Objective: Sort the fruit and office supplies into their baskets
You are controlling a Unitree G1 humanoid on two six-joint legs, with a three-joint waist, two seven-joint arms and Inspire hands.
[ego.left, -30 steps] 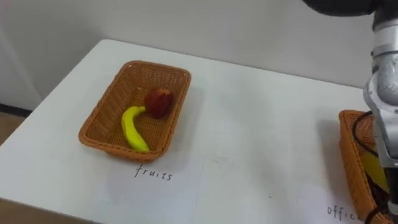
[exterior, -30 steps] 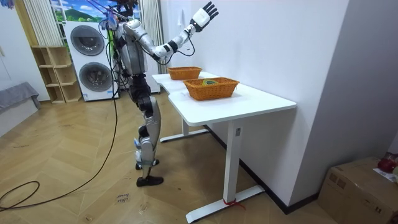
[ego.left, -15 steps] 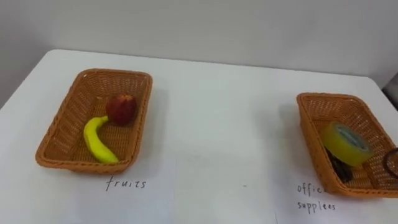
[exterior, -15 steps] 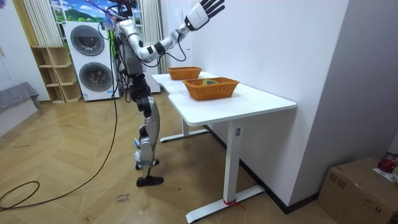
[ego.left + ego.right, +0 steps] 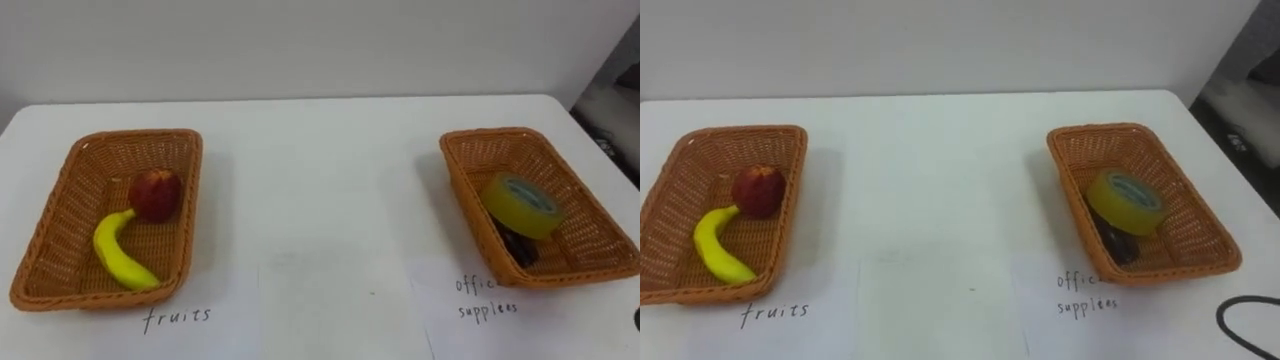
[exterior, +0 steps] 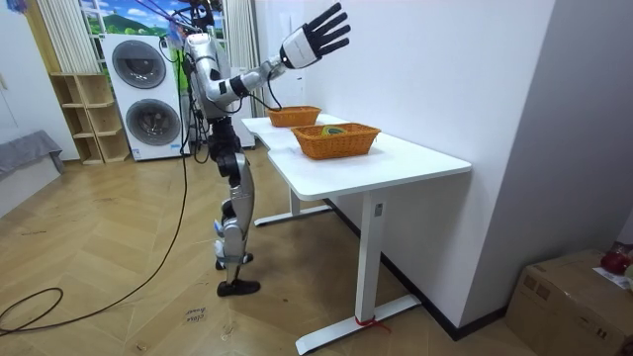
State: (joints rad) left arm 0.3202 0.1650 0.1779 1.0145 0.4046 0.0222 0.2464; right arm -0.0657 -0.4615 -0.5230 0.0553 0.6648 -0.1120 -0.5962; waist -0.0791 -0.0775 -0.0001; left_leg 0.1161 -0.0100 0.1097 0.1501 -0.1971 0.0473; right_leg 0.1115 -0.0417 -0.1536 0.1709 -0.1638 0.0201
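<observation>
Evidently sorted: the left eye view has banana (image 5: 122,262) and apple (image 5: 154,193) in the fruit basket (image 5: 135,137), tape roll (image 5: 521,205) in the office basket (image 5: 500,135). Room view: right hand (image 6: 305,42), fingers spread and empty, hangs high above both baskets.

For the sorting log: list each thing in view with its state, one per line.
banana: lying in fruit basket
apple: in fruit basket, by banana's tip
tape roll: in office basket, tilted over dark item
dark item: mostly hidden under tape roll
right hand: raised, open, empty
</observation>
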